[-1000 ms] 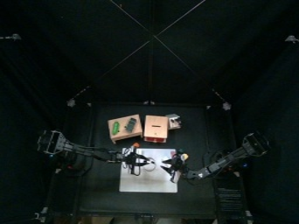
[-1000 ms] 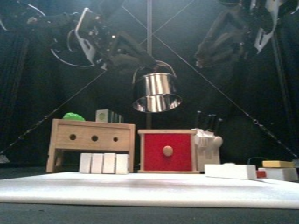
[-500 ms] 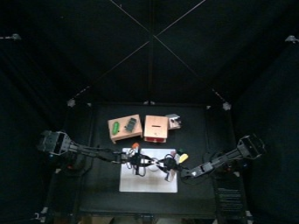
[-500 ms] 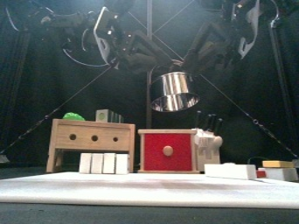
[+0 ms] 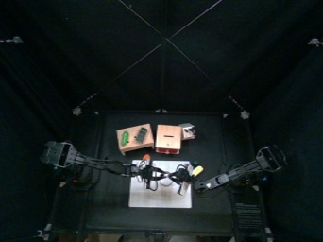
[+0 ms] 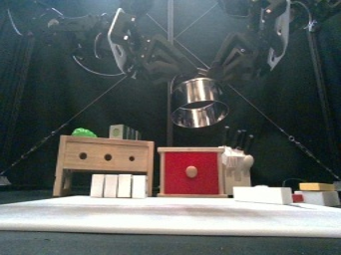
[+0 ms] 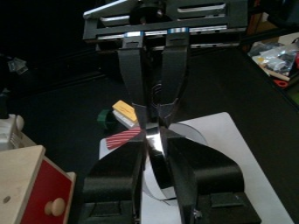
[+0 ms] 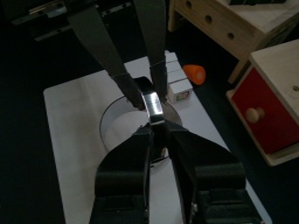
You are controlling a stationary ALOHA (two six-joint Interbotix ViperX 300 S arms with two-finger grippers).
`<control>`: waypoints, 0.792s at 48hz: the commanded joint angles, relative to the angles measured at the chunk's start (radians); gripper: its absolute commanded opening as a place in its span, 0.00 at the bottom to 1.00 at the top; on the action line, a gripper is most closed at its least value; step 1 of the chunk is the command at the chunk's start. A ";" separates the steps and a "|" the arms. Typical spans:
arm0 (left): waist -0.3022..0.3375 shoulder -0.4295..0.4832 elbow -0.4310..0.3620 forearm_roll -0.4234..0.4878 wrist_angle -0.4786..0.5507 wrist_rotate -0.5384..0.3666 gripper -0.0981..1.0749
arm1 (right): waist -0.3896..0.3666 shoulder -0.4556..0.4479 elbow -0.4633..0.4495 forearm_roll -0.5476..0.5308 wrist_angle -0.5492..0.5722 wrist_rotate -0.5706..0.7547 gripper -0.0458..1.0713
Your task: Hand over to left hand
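Surrounding room: black curtains [image 6: 40, 120] close off every side of your pen.
Surface: your black table [image 5: 111, 189] carries a white mat [image 6: 160, 214] at the front.
Back row: beyond the mat you have a wooden box [image 6: 104, 159] with three round holes and, beside it, a red-fronted box [image 6: 190, 171].
Cup: your metal cup [image 6: 200, 100] hangs tilted in the air, above the boxes and over the mat.
Left gripper [image 7: 152, 114]: clamped on the cup's wall; the arm reaches in from the left, high over the table.
Right gripper [image 8: 149, 109]: up at the cup's rim opposite the left one. It grips the cup.
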 commanded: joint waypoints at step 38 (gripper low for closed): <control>0.002 -0.089 0.121 -0.095 -0.184 -0.003 0.83 | 0.025 -0.080 0.031 0.040 0.103 0.000 0.50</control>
